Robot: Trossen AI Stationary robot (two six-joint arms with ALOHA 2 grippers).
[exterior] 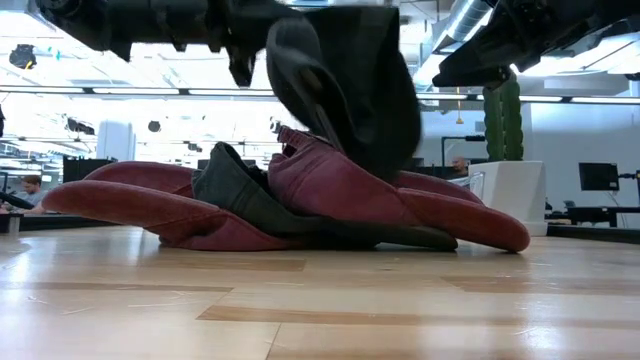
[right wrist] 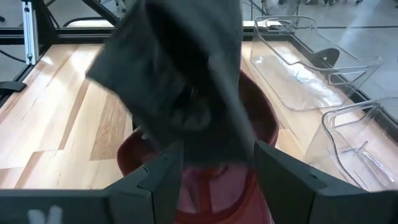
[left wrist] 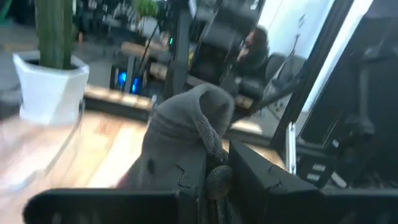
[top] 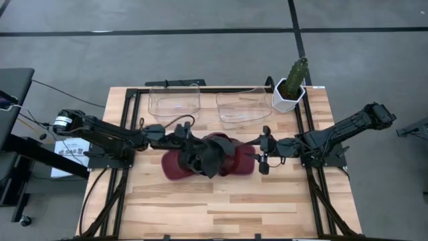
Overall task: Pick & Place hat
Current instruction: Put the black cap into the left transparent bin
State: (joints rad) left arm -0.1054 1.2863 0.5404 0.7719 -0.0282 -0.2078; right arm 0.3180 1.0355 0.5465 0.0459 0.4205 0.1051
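Observation:
A dark grey hat [top: 208, 155] hangs above a heap of maroon hats [top: 175, 167] in the middle of the table. My left gripper [top: 188, 142] reaches in level from the table's left and is shut on the grey hat [left wrist: 186, 124]. My right gripper [top: 262, 158] stands open at the heap's right side, pointing slightly down. In the right wrist view the grey hat [right wrist: 180, 81] hangs in front of and between its spread fingers [right wrist: 163, 171]. More dark cloth [exterior: 235, 190] lies among the maroon hats [exterior: 330, 185]. My left gripper pinches a bunched fold of the grey hat's cloth [left wrist: 208, 152] between its two fingers, coming level from the table's left. The hat [exterior: 345, 90] hangs limp below and beyond the fingers, and its lower end reaches down to the maroon hats [exterior: 385, 170]. Whether my right gripper's fingers touch the grey hat, I cannot tell.
Two clear plastic containers [top: 175, 100] [top: 242, 107] stand at the table's far edge. A cactus in a white pot [top: 289, 94] stands at the far right corner. Bare wood [top: 221, 207] lies along the near side.

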